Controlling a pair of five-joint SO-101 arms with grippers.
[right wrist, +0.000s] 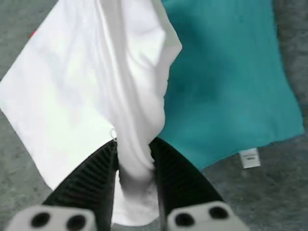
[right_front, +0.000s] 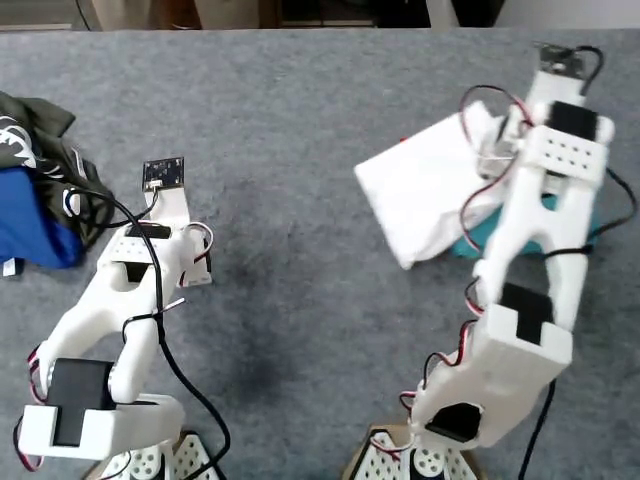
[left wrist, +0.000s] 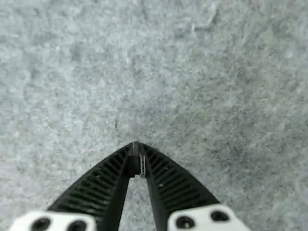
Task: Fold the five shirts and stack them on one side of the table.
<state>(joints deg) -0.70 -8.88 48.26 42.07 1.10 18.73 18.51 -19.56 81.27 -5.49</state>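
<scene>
A: Obs: right gripper [right wrist: 134, 144] pinched narrow on a raised fold of the white shirt [right wrist: 72, 96], cloth filling the gap between its fingers. Why there?
B: Judgement: a grip on the ridge lets it lift or drag one layer over. The white shirt lies at upper right of the high view, partly over the teal shirt [right wrist: 226, 86], which sits flat on the table [right_front: 300, 120], likely the base of the stack
A: Pose: right arm [right_front: 530, 250] stretched long up the right side of the high view, wrist tipped down over the cloth
B: Obs: left gripper [left wrist: 137, 147] closed tip to tip, nothing between, over bare grey table. The left arm [right_front: 120, 290] is bent at lower left of the high view, well clear of the fold
A: Stock: dark shirt [right_front: 40, 135] and blue shirt [right_front: 30, 225] bunched at the left edge, unfolded, well apart from the right-hand pair
B: A red sliver [right wrist: 32, 33] beside the white shirt, too small to identify
</scene>
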